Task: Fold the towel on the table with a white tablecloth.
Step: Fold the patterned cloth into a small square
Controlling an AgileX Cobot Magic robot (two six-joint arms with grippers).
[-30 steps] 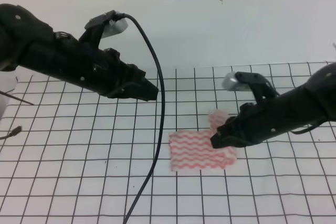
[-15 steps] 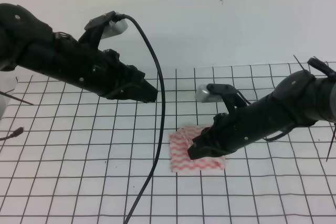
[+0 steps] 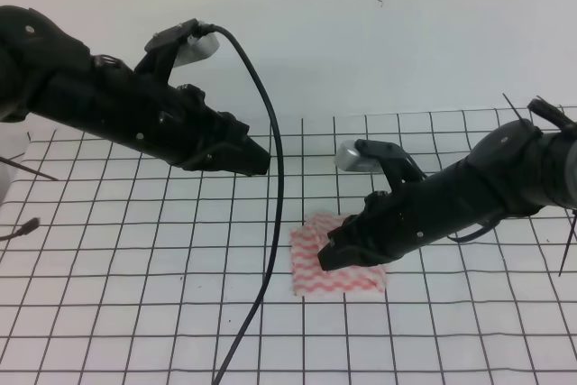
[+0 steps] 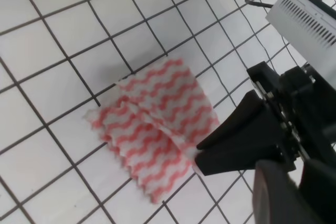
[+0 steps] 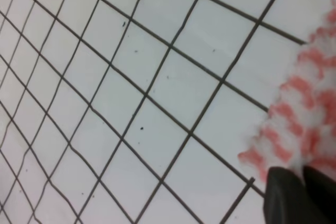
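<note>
The towel (image 3: 335, 259) lies directly under my right gripper (image 3: 332, 257), fingers pinched together on its edge. My left gripper (image 3: 261, 158) hangs well apart; can't tell its state.

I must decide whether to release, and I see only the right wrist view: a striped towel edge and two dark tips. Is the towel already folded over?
Observer: Yes. In the left wrist view the towel lies doubled, one layer over the other, with an edge running across its middle.
Operator: Where does my tool sit on it?
Observer: The right tool is at one corner of the towel, tips together. Whether cloth is pinched, I cannot tell.
Operator: And the other arm?
Observer: In the high view the left tool hangs over the gridded tablecloth, off to the towel's far left side, not touching it.
</note>
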